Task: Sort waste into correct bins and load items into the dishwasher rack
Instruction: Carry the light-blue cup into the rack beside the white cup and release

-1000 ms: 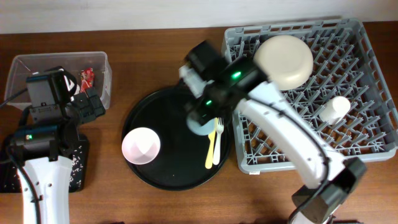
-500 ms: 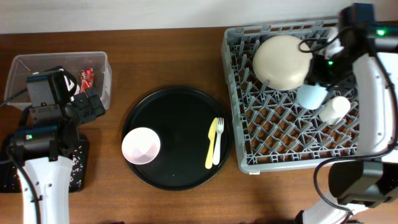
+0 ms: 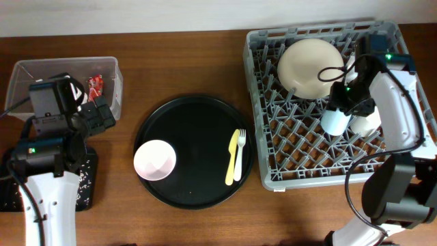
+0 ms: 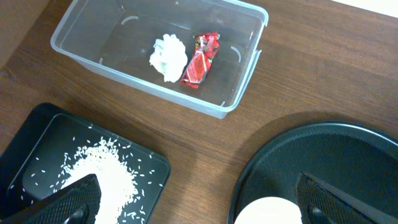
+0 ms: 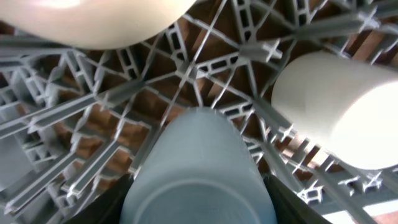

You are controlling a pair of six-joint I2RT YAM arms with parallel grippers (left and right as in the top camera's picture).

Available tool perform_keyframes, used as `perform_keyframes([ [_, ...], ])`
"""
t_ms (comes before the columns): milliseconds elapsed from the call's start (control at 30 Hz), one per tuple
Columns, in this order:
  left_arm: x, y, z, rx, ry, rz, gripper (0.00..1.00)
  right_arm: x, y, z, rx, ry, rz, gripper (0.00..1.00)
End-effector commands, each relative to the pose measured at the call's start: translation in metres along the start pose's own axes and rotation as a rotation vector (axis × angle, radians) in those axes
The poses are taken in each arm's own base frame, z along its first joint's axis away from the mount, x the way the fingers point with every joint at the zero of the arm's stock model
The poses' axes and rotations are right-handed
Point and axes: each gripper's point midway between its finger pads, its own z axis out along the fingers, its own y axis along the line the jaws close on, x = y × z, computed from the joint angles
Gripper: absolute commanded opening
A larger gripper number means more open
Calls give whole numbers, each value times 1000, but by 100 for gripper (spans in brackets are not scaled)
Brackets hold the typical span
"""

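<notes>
My right gripper (image 3: pixel 339 113) is shut on the light blue cup (image 3: pixel 333 123), holding it low over the grey dishwasher rack (image 3: pixel 300 160), just left of the white cup (image 3: pixel 365 121). In the right wrist view the blue cup (image 5: pixel 199 168) fills the space between the fingers, with the white cup (image 5: pixel 339 109) on the right and the cream plate (image 5: pixel 99 22) above. The plate (image 3: pixel 311 67) leans in the rack's back rows. My left gripper (image 4: pixel 202 208) hangs open near the clear tub. The clear tub (image 4: pixel 245 71) holds the tissue (image 4: pixel 168 56) and the red wrapper (image 4: pixel 200 59). Rice grains (image 4: pixel 102 171) lie in the shallow black tray (image 4: pixel 37 137).
A large round black tray (image 3: pixel 194 123) sits mid-table. On it are the pink bowl (image 3: pixel 155 160), the yellow utensil (image 3: pixel 232 158) and the cream fork (image 3: pixel 239 156). The rack's upright pegs stand close around the held cup.
My right arm carried the blue cup from the round black tray across to the rack, then down and left beside the white cup. The left arm has not moved.
</notes>
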Motion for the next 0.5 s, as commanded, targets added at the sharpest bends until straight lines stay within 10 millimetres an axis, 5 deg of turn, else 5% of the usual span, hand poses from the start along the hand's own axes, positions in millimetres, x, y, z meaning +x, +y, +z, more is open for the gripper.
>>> perform_keyframes([
  [0,-5,3,-5,-9,-19,-3,99,3,-3,12,13,-5,-24,54],
  [467,-5,3,-5,-9,-19,-3,99,-2,-3,10,11,-24,-46,52],
])
